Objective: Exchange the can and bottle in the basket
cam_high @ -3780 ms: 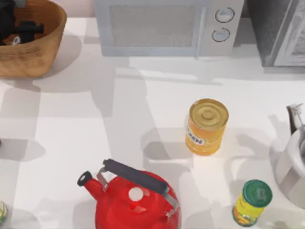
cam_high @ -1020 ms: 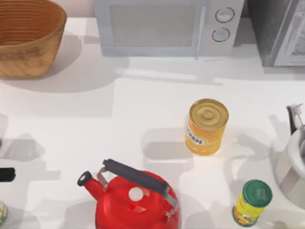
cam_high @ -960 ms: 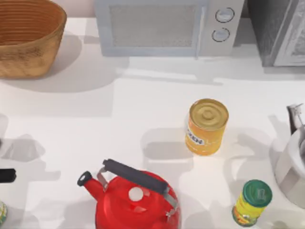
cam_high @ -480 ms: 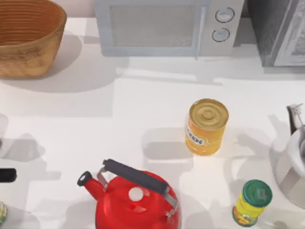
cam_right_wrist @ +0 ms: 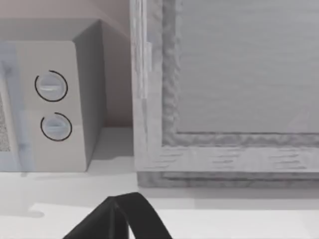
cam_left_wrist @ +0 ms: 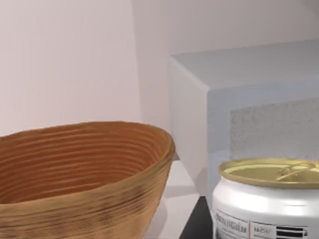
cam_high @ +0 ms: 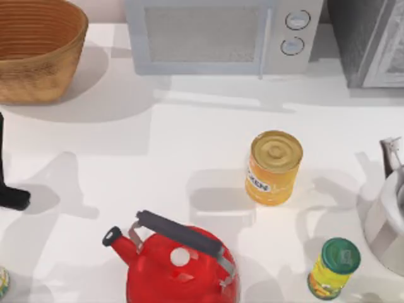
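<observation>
The wicker basket (cam_high: 38,57) stands at the back left of the table, and nothing shows inside it. In the left wrist view its ribbed wall (cam_left_wrist: 79,174) is close. The drink can (cam_left_wrist: 266,204), a white cylinder with a yellowish round top, stands upright very near that camera, with a black piece of my left gripper (cam_left_wrist: 197,224) right beside it. A black part of my left arm (cam_high: 12,197) pokes in at the table's left edge. The yellow can (cam_high: 273,167) stands upright right of centre. My right gripper (cam_right_wrist: 119,219) hangs outside the top view, facing a grey cabinet.
A red kettle (cam_high: 177,262) sits at the front centre. A green-lidded yellow container (cam_high: 333,268) and a silver pot (cam_high: 388,221) are at the front right. The microwave (cam_high: 221,35) lines the back, with a grey cabinet (cam_high: 372,41) at its right. A small item (cam_high: 2,281) sits at the front left edge.
The black part of my left arm has moved along the left edge toward the back, and its shadow has grown. The yellow can, kettle and container have not moved.
</observation>
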Robot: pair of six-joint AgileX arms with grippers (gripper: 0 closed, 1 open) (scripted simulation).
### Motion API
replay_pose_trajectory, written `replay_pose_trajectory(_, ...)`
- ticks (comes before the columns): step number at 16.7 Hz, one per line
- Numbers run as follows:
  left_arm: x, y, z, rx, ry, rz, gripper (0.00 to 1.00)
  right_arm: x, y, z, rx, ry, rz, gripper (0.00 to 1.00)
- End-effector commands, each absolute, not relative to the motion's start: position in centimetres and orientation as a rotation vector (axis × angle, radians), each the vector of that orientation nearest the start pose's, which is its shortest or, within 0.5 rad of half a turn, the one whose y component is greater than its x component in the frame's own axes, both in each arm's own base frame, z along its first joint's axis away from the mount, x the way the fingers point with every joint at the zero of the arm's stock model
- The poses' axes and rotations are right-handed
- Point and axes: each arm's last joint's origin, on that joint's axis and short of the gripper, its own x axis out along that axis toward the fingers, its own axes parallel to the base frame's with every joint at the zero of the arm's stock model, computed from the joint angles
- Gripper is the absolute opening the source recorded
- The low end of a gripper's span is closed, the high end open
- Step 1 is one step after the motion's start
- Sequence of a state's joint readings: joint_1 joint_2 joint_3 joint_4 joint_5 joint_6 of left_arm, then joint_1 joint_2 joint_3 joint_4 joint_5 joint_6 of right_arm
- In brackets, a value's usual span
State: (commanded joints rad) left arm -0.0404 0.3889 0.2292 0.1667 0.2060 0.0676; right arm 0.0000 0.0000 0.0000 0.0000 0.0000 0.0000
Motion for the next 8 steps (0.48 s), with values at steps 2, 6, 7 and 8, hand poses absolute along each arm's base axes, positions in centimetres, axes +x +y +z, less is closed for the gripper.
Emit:
replay_pose_trajectory(2, 14.3, -1.6, 23.4, 0.075, -0.021, -0.311, 0.00, 10.6, -0.1, 16.0, 0.000, 0.000, 0.000, 1.00)
replay_pose_trajectory(6, 17.3, -2.5, 25.0, 0.097, -0.015, -0.444, 0.00, 10.6, -0.1, 16.0, 0.000, 0.000, 0.000, 1.00)
replay_pose_trajectory(7, 18.1, -2.8, 25.2, 0.100, -0.012, -0.479, 0.00, 10.6, -0.1, 16.0, 0.000, 0.000, 0.000, 1.00)
replay_pose_trajectory(8, 18.9, -3.1, 25.4, 0.104, -0.009, -0.515, 0.00, 10.6, -0.1, 16.0, 0.000, 0.000, 0.000, 1.00)
